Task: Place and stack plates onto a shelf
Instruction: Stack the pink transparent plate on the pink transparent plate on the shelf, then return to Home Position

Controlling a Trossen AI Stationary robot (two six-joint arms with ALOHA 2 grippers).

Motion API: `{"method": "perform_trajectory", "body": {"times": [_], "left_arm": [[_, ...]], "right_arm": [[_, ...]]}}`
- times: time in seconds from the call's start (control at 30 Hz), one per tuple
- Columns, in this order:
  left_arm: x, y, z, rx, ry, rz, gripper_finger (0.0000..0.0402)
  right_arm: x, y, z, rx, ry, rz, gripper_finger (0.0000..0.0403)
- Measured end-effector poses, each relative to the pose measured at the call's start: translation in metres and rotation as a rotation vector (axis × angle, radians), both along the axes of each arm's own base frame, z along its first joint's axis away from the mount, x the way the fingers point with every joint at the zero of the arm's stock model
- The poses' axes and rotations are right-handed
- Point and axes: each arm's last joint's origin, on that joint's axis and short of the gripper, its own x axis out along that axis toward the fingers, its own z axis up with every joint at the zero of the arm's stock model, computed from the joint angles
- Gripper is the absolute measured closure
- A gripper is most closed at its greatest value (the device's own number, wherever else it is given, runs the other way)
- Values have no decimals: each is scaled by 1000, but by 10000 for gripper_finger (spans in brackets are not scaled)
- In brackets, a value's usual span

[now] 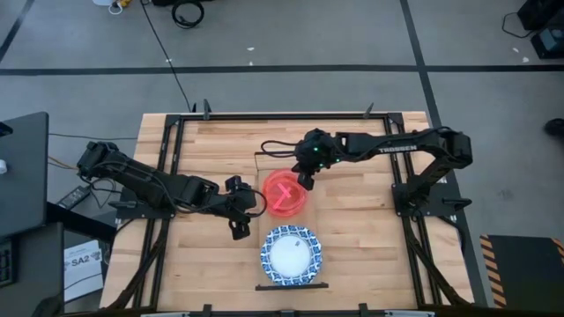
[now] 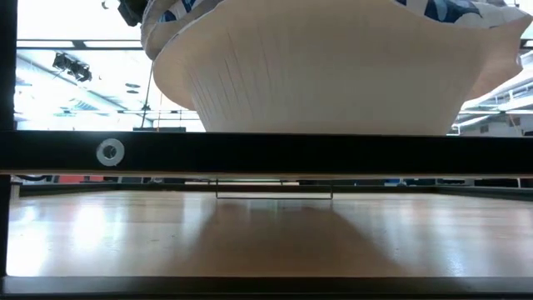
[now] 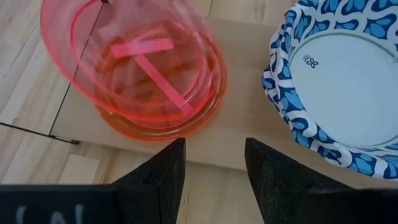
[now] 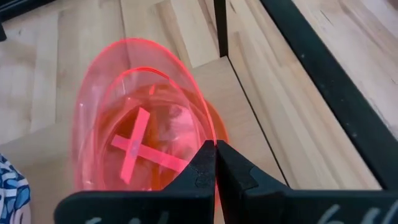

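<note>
Translucent red-pink plastic plate (image 4: 134, 118) tilts above an orange one on the light-wood shelf (image 3: 239, 118), its thin rim pinched by the right gripper (image 4: 215, 163); light, slippery, it flexes. Left gripper (image 3: 214, 168) waits nearby, jaws part open, empty.

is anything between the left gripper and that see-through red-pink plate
Nothing visible. The open left gripper faces the translucent red-pink plate across bare light-wood shelf board. The shut right gripper pinches that plate's rim, tilting it.
</note>
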Motion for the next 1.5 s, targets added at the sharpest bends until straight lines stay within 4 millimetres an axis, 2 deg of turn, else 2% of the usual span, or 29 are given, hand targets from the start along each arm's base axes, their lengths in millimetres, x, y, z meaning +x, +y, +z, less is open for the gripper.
{"method": "perform_trajectory", "body": {"times": [0.43, 0.9, 1.5], "left_arm": [[0, 0, 0, 0, 0, -1, 230], [0, 0, 0, 0, 0, -1, 230], [0, 0, 0, 0, 0, -1, 230]], "right_arm": [[-1, 0, 3, -3, -12, -15, 394], [-1, 2, 4, 32, -22, 25, 363], [-1, 2, 4, 37, -24, 35, 288]]}}
